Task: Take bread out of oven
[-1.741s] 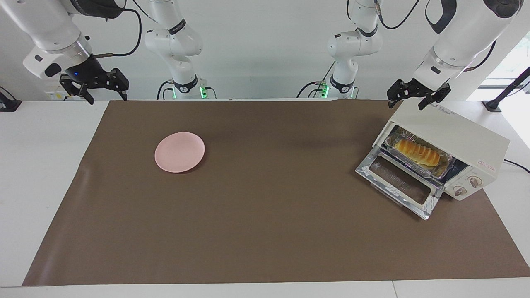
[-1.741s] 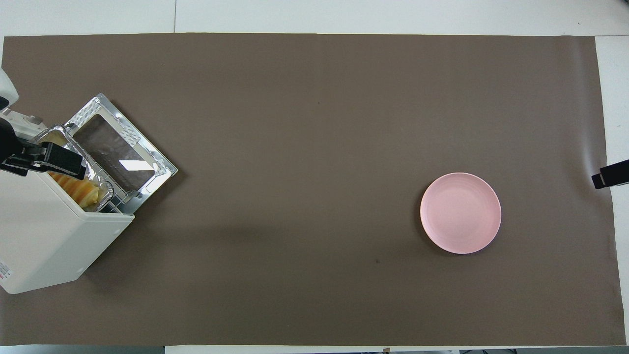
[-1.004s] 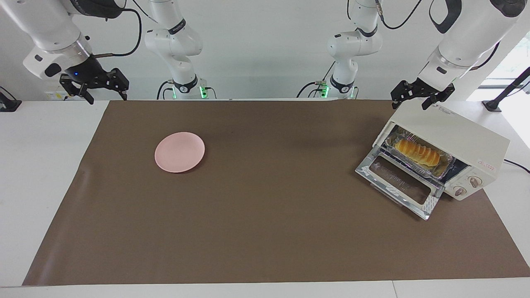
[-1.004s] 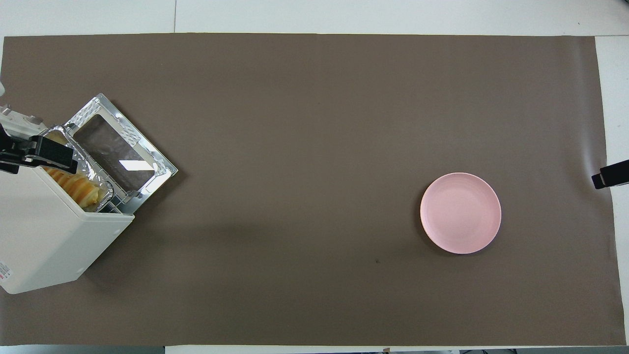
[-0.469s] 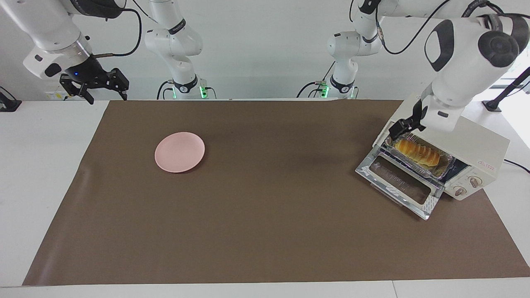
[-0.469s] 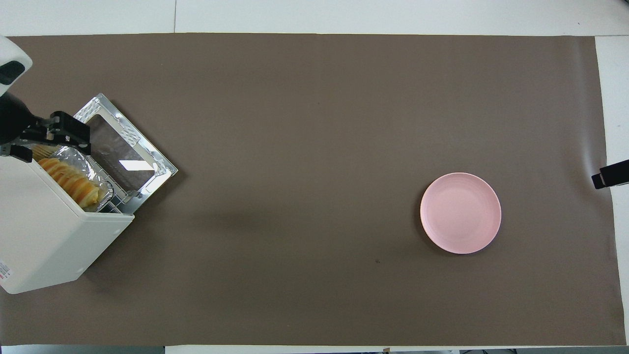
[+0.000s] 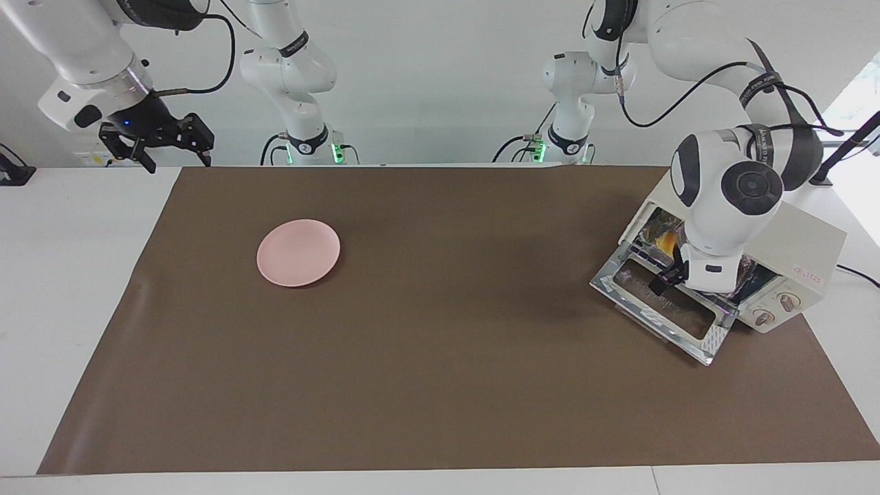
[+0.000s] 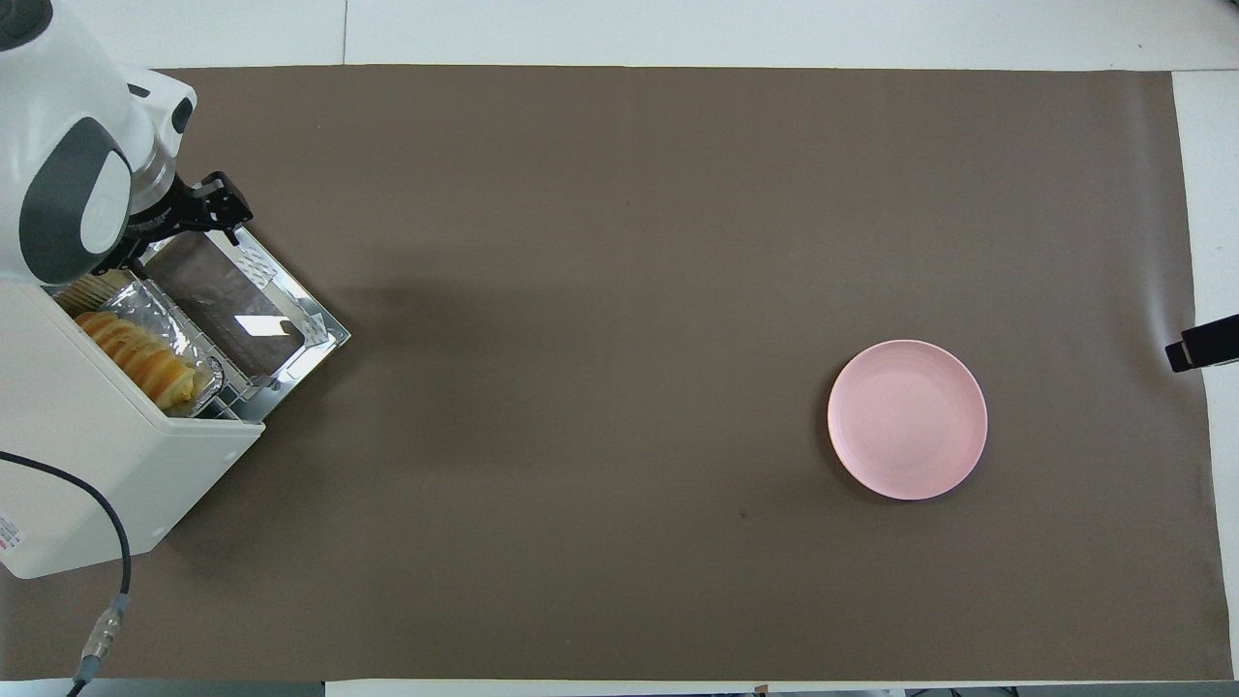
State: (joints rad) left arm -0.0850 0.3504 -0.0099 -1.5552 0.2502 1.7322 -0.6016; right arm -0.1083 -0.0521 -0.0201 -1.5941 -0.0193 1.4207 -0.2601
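The cream-white oven (image 7: 797, 237) (image 8: 87, 455) stands at the left arm's end of the table, its glass door (image 7: 660, 306) (image 8: 237, 295) dropped flat. Inside lies the golden ridged bread (image 8: 135, 353) in a crinkled foil tray (image 8: 145, 305). In the facing view my left arm covers most of the bread. My left gripper (image 7: 663, 280) (image 8: 213, 203) hangs open over the lowered door, in front of the oven's mouth, holding nothing. My right gripper (image 7: 155, 144) (image 8: 1200, 344) waits open and empty above the table's edge at the right arm's end.
A round pink plate (image 7: 298, 252) (image 8: 907, 419) lies on the brown mat (image 7: 440, 344) toward the right arm's end. A black cable (image 8: 106, 542) trails over the oven's top in the overhead view.
My left arm has swung from above the oven's top down and forward, so its gripper now hangs over the lowered door. The right arm, plate and bread have not moved.
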